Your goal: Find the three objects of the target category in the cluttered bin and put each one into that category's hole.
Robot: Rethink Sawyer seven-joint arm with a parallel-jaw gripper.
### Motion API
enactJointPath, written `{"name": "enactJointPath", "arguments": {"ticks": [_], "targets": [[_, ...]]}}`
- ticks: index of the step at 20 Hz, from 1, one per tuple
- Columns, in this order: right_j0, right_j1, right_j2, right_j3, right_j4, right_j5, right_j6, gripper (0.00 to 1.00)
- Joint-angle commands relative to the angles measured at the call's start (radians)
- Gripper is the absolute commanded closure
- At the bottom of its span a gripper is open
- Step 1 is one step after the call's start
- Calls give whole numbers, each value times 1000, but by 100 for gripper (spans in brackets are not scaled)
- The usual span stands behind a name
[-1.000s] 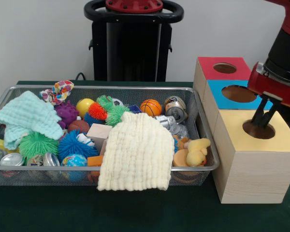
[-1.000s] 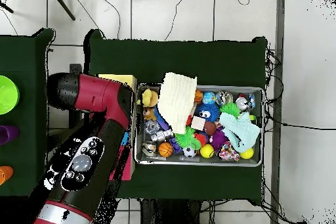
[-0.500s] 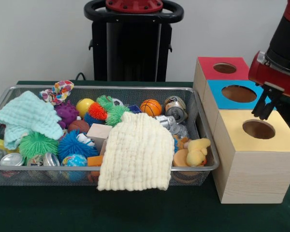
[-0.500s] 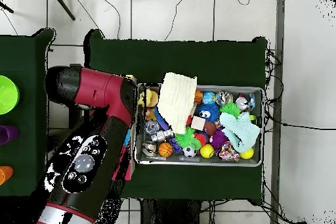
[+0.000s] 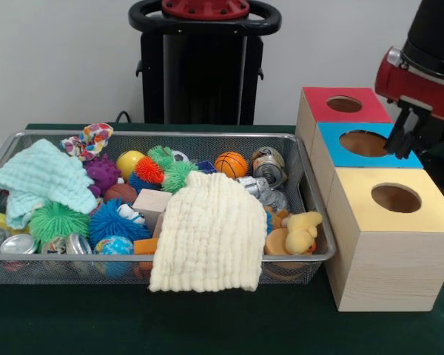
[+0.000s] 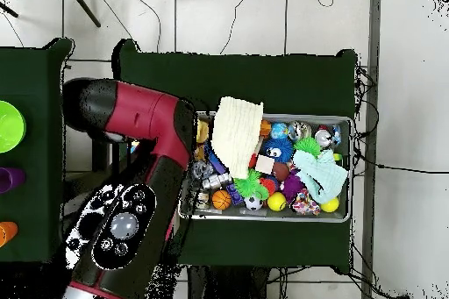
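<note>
The wire mesh bin (image 5: 163,259) holds a cream cloth (image 5: 207,237) draped over its front rim, a mint cloth (image 5: 41,177), spiky balls, a small basketball (image 5: 230,164), metal cans (image 5: 268,166), a wooden block (image 5: 152,201) and a yellow duck (image 5: 302,231). To its right stand three boxes with round holes: red (image 5: 355,115), blue (image 5: 333,140) and yellow (image 5: 429,214). My gripper (image 5: 402,151) hangs above the blue box's right edge, closed, holding nothing. In the overhead view the arm (image 6: 140,138) hides the gripper and the boxes beside the bin (image 6: 351,168).
A black pedestal (image 5: 203,66) rises behind the bin. A patterned scrunchie (image 5: 89,140) lies on the bin's far left rim. Green cloth covers the table (image 5: 207,325). A green bowl (image 6: 7,125) sits on a side table in the overhead view.
The gripper has lifted out of the yellow box's hole and moved up and back over the blue box. In the overhead view the arm now covers a corner of the bin.
</note>
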Motion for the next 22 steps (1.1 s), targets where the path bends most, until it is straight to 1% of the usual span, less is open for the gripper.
{"name": "enactJointPath", "arguments": {"ticks": [1, 10, 15, 22], "targets": [[-91, -74, 79, 27, -56, 137, 117, 100], [-141, -104, 114, 38, -79, 137, 70, 100], [-161, -128, 141, 68, -89, 114, 45, 100], [-206, -149, 178, 100, -97, 79, -16, 100]]}}
